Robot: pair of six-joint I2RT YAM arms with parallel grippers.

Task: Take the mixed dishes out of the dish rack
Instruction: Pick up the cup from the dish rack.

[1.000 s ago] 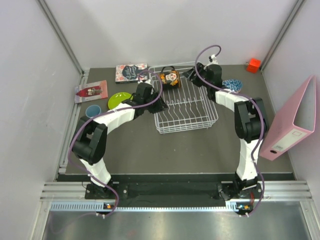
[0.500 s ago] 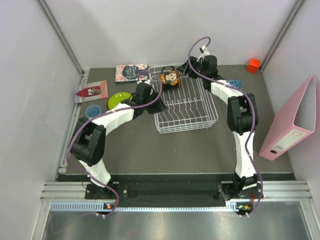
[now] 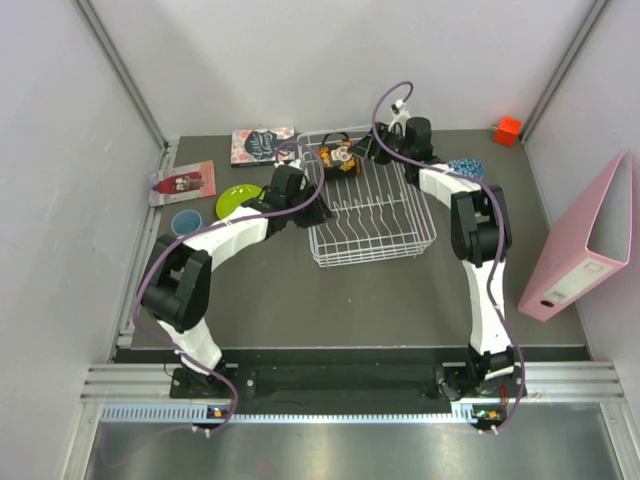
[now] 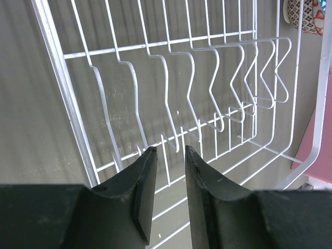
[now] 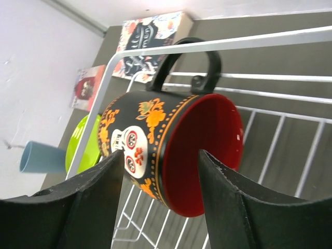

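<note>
Black mug (image 5: 155, 140): sideways, upper left of dish rack (image 5: 233, 42).
Right hand (image 5: 160, 154): spread apart around it, probably lining up a pinch.
Left hand (image 4: 169, 149): narrowly apart, empty, over rack.

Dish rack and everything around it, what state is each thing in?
Rack, holds only the mug.
Mug, on its side.
Right gripper, open, at the mug.
Left gripper, open, empty.
Plate, flat on table.
Cup, upright on table.
</note>
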